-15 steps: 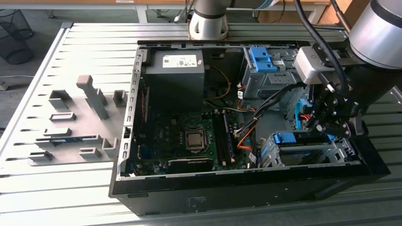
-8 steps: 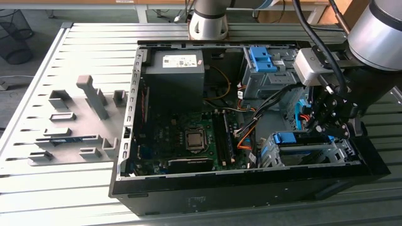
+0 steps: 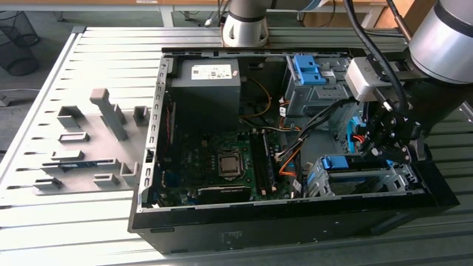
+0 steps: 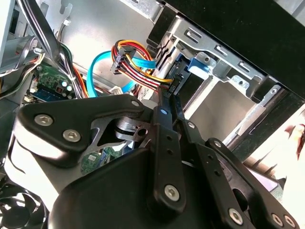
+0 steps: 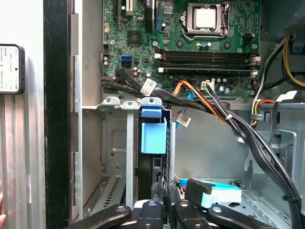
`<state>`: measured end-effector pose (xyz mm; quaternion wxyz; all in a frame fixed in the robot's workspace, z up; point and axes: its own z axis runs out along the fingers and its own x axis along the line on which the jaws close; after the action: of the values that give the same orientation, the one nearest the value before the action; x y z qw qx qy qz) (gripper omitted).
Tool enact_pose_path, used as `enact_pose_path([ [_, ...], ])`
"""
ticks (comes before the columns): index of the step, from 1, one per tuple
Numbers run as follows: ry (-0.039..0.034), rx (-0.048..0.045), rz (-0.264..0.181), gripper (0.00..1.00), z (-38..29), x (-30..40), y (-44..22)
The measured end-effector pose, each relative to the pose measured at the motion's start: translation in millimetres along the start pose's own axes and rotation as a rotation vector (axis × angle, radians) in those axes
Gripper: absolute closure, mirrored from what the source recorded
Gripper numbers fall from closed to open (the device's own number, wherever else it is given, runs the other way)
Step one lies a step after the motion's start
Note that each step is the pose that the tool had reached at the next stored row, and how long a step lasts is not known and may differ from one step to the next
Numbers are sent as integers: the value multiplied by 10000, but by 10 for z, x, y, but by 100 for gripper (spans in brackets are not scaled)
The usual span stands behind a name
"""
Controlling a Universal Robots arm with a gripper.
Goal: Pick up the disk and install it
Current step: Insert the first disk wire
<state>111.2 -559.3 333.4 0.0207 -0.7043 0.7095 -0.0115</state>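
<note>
Inside the open PC case (image 3: 221, 233) on the bench (image 3: 74, 221), at the drive cage (image 3: 369, 180) near the front corner, the pincer (image 4: 167, 102) is closed on the power connector at the disk (image 5: 153, 136). Disk stands on edge in the cage slot, blue frame outward, long axis running into the cage.

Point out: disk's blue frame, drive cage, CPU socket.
disk's blue frame (image 5: 153, 130), first wrist view, flat blue tab at the cage mouth.
drive cage (image 3: 373, 180), exterior view, silver metal top bar.
CPU socket (image 5: 206, 18), first wrist view, metal lid centre.
</note>
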Motion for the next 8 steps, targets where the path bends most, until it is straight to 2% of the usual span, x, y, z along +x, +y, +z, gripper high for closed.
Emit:
enact_pose_path([
  [8, 3, 0, -1, 84, -15, 3, -1],
])
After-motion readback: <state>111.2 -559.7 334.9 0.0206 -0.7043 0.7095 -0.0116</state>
